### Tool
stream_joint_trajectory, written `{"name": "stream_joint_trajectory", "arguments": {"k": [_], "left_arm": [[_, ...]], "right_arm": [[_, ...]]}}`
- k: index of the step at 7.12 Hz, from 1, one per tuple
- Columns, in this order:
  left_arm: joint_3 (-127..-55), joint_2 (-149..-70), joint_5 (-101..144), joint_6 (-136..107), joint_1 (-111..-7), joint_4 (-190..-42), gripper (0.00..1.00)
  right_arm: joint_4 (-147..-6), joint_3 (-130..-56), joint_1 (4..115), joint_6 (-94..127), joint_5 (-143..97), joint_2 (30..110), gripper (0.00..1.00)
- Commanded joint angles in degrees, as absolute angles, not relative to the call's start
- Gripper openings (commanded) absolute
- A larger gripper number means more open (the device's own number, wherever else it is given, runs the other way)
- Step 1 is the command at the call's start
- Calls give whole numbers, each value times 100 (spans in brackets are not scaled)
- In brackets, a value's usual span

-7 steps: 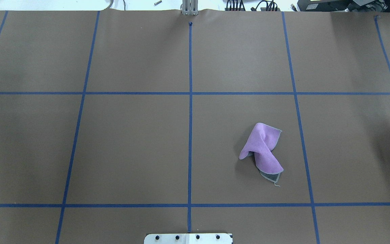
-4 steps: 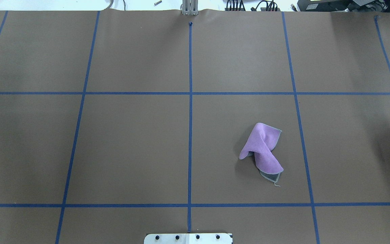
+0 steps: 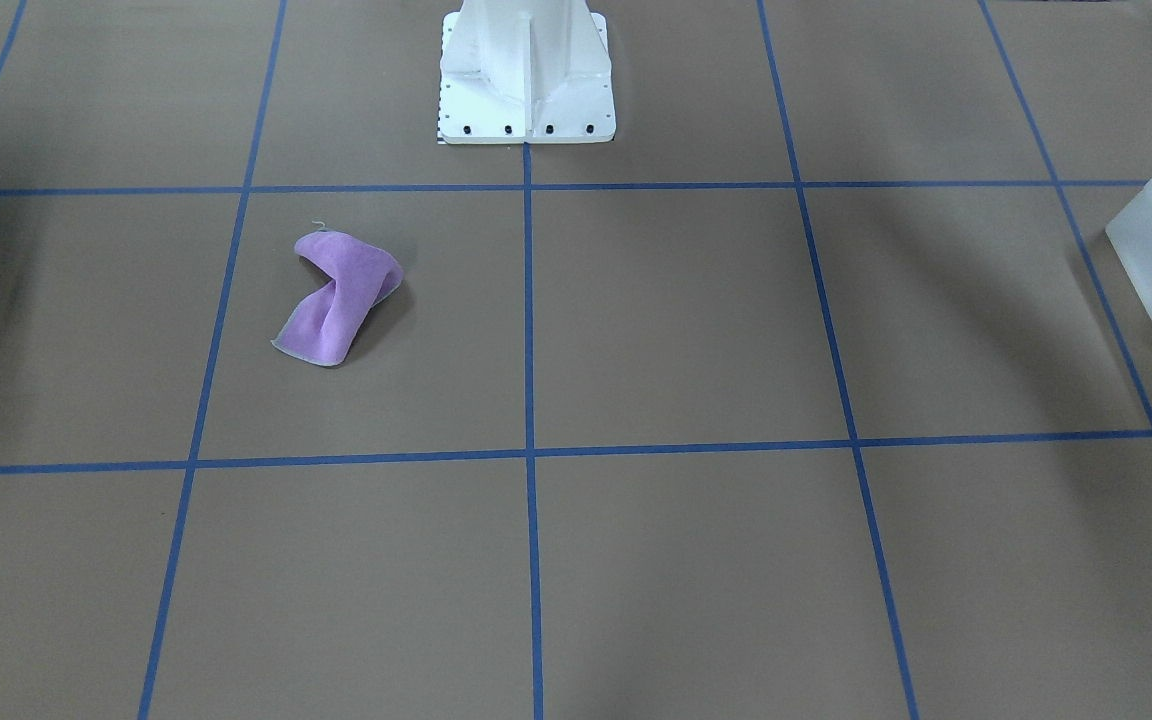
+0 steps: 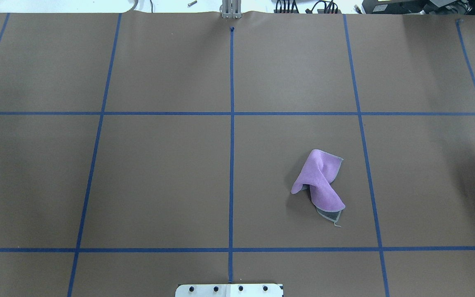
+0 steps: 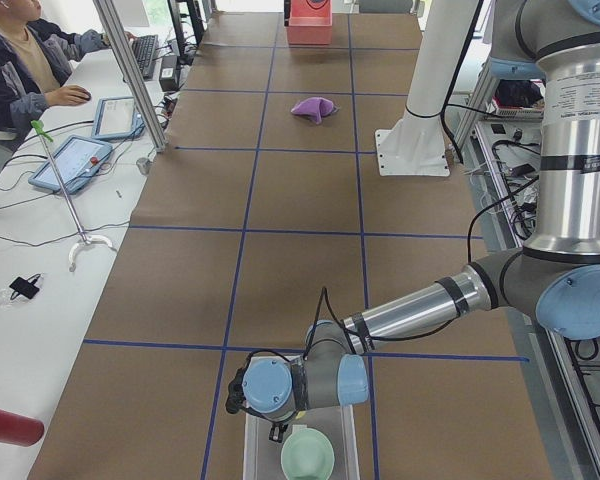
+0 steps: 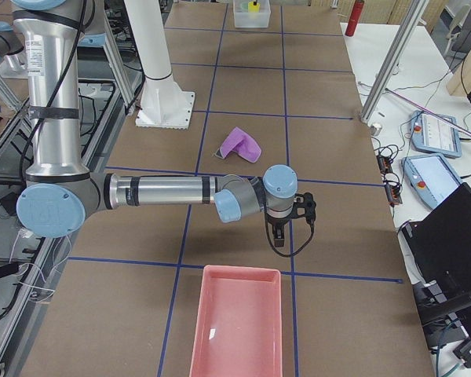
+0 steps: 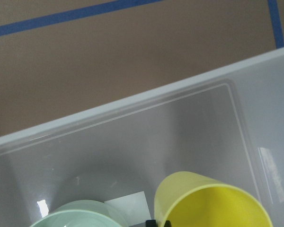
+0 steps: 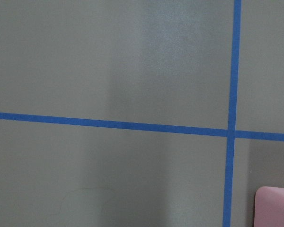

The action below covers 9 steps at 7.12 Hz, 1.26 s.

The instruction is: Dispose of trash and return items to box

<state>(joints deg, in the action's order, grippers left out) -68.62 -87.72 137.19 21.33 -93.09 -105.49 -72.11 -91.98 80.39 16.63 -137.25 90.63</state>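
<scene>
We log yellow cup [image 7: 213,205] and mint bowl [image 7: 80,216] inside the box [image 7: 156,142], items seemingly returned, purple cloth [image 4: 320,183] lying undisposed on the worktop [image 4: 159,173]; left end effector [image 5: 275,433] and right end effector [image 6: 276,234]: opening and hold, cannot tell.

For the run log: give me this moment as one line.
cup and bowl: in box | left arm: over box | purple cloth: on table | right arm: near pink tray

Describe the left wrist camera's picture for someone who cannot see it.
A yellow cup and a pale green bowl sit side by side inside a frosted plastic tub. Beyond it lies a brown table crossed by blue tape.
</scene>
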Motion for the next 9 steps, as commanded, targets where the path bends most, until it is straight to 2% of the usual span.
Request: {"name": "stream_joint_trajectory", "arguments": {"k": [1, 2, 3, 4, 6, 7, 9], "left_arm": [[-6855, -8771, 13728, 2144, -9272, -10556, 63], [-6899, -8763, 13729, 2171, -9272, -10582, 98], [-7108, -8763, 13746, 2171, -9299, -10556, 98], [-7815, -8737, 13955, 2127, -9342, -10251, 98], [-9736, -8841, 14027, 1596, -9334, -7966, 98], [-10434, -8877, 14027, 434, -9290, -7885, 98], [-10896, -8947, 14036, -783, -8714, -8075, 98]], "right_arm": [[-7207, -9202, 8025, 1661, -13729, 9070, 100], [-7207, -9220, 8024, 1670, -13729, 9070, 100], [-7207, -9272, 8024, 1679, -13729, 9062, 100], [-7224, -9533, 8024, 1783, -13746, 9062, 100], [-7216, -10454, 7203, 3295, -13545, 8974, 100], [-7216, -10972, 6546, 4157, -13222, 8965, 100], [-7233, -11415, 5096, 6012, -12238, 8432, 100]]}}
